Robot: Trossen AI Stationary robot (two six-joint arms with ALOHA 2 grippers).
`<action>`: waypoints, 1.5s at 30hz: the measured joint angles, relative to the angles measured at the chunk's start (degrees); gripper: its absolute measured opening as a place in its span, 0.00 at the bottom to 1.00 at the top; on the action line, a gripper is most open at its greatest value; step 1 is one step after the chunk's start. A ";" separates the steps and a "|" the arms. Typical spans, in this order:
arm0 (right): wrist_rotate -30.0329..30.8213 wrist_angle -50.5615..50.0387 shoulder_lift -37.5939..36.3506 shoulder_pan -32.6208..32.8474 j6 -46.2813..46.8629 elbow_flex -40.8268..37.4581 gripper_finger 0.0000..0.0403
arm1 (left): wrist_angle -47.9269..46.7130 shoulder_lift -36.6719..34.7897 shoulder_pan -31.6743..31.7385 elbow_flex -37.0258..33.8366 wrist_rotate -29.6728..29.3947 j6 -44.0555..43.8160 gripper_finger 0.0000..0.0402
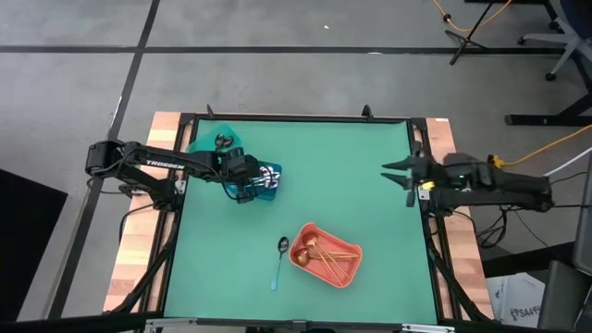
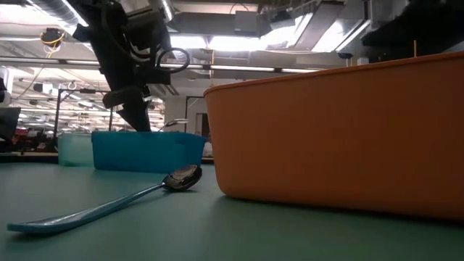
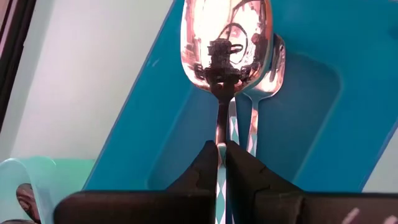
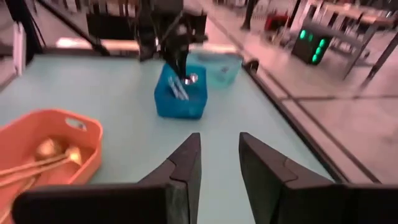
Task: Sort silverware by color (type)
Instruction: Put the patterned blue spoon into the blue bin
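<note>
My left gripper [image 3: 222, 149] is over the blue bin [image 1: 268, 180], shut on a shiny silver spoon [image 3: 227, 43] with a pale patterned handle. A second silver spoon [image 3: 266, 68] lies in that bin beside it. A blue-handled spoon [image 1: 279, 263] lies flat on the green mat, near the coral bin [image 1: 347, 270], which holds copper-gold spoons [image 1: 319, 252]. In the low view this blue-handled spoon [image 2: 109, 206] stretches across the foreground. My right gripper [image 4: 219, 155] is partly open and moving at the table's right edge [image 1: 388, 171], touching nothing. My left gripper pinches the silver spoon's handle [image 3: 222, 134] between its two fingers [image 3: 202, 168], which lie along the handle. The bowl points away from the gripper, over the inside of the blue bin. Whether the bowl rests on the bin floor, I cannot tell.
A teal bin [image 1: 199, 143] with dark utensils stands next to the blue bin, toward the far left corner. The coral bin's wall [image 2: 341, 130] fills the right of the low view. Bare green mat [image 1: 351, 176] lies between the bins and my right arm.
</note>
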 joint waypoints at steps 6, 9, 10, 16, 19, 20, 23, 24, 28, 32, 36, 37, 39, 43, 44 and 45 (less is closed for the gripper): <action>-0.01 1.35 -11.53 0.00 0.10 -3.70 0.24 | 1.13 0.00 0.00 0.00 -0.01 -0.01 0.02; 0.00 4.52 -16.24 0.00 0.08 -5.26 0.24 | 1.64 0.00 0.00 0.00 -0.01 -0.01 0.02; 0.00 4.81 -17.61 0.00 0.08 -5.64 0.24 | 1.64 0.00 0.00 0.00 -0.01 -0.01 0.02; 0.00 7.23 -19.16 0.00 -0.27 -7.48 0.24 | 1.83 0.00 0.00 0.00 0.00 -0.02 0.02; -0.01 9.92 -18.80 0.00 -0.32 -10.14 0.24 | 2.03 0.00 0.00 -0.01 -0.12 -0.03 0.02; -0.02 11.16 -18.93 0.00 -0.33 -11.25 0.24 | 2.14 0.00 0.00 -0.01 -0.12 -0.02 0.02; 0.01 17.41 -19.10 0.00 -0.34 -14.66 0.24 | 2.33 0.00 0.00 -0.02 -0.09 -0.03 0.02; -0.02 18.80 -19.07 0.00 -0.36 -16.10 0.24 | 2.39 0.00 0.00 -0.02 -0.09 -0.03 0.02; -0.01 25.56 -19.05 0.00 -0.37 -21.70 0.24 | 2.39 0.00 0.00 0.00 -0.05 -0.03 0.02; 0.04 30.79 -18.98 0.00 -0.36 -26.31 0.24 | 2.39 0.00 0.00 0.00 -0.05 -0.03 0.02; 0.22 33.71 -19.01 0.00 -0.36 -29.69 0.24 | 2.37 0.00 0.00 0.00 0.01 -0.03 0.02; 0.28 34.13 -19.01 0.00 -0.36 -30.33 0.24 | 2.37 0.00 0.00 -0.01 0.03 -0.03 0.02; 0.46 33.15 -18.99 0.00 0.26 -30.63 0.24 | 2.37 0.00 0.00 -0.01 0.07 0.07 0.02; 0.46 32.57 -19.01 0.00 1.41 -30.63 0.24 | 2.37 0.00 0.00 -0.01 0.70 3.27 0.02; 0.47 32.54 -19.01 0.00 1.41 -30.63 0.24 | 2.35 0.00 0.00 -0.02 0.93 4.03 0.02; 0.46 32.50 -19.01 0.00 1.43 -30.63 0.24 | 2.35 0.00 0.00 -0.01 1.13 4.30 0.02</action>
